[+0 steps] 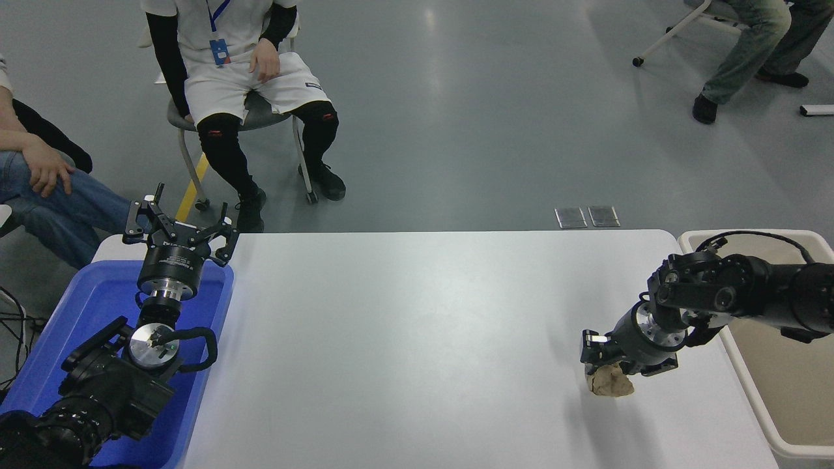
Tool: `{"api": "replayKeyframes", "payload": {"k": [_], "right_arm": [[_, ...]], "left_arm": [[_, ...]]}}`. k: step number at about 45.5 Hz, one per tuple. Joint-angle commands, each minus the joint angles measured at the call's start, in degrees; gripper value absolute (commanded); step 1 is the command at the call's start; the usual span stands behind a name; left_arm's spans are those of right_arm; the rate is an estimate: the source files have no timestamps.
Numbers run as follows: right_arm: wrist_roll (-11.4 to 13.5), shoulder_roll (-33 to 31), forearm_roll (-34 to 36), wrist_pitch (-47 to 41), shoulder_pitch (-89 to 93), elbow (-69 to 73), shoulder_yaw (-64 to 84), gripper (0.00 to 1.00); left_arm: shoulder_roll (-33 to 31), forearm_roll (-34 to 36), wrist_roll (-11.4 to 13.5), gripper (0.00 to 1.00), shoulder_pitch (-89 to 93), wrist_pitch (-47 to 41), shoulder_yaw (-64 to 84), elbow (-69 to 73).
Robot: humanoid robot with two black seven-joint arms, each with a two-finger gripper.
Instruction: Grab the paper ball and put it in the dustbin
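Nearest the camera, the left arm is parked at the lower left over the bright blue tray [39,355], its left gripper [179,225] pointing away with fingers spread apart and holding nothing. Across the white table [404,339], near its right edge, the right gripper [607,365] reaches in from the right, its fingers closed around the top of the tan paper ball [611,382]. Nothing lies between ball and dustbin [746,365], which stands just off the table's right end. Beyond the table, seated people occupy the grey floor: one on a chair [189,130], another's legs at far right.
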State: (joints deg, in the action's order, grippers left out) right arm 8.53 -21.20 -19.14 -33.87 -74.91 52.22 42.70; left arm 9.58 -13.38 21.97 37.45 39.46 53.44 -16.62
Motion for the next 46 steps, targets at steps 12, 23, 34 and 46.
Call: {"api": "replayKeyframes", "payload": {"k": [12, 23, 34, 46], "right_arm": [[0.26, -7.89, -1.6, -11.13, -17.72, 2.01, 1.33, 0.0], [0.35, -9.04, -1.6, -11.13, -27.3, 2.1, 4.06, 0.0], [0.35, -9.21, -1.6, -11.13, -35.04, 2.1, 5.64, 0.0], [0.35, -9.21, -1.6, -11.13, -41.72, 2.1, 5.91, 0.0]], "left_arm": [[0.0, 0.02, 0.0, 0.99, 0.0, 0.0, 0.0, 0.0], [0.0, 0.02, 0.0, 0.99, 0.0, 0.09, 0.0, 0.0], [0.0, -0.06, -0.09, 0.99, 0.0, 0.09, 0.0, 0.0], [0.0, 0.02, -0.09, 0.99, 0.0, 0.09, 0.0, 0.0]]}}
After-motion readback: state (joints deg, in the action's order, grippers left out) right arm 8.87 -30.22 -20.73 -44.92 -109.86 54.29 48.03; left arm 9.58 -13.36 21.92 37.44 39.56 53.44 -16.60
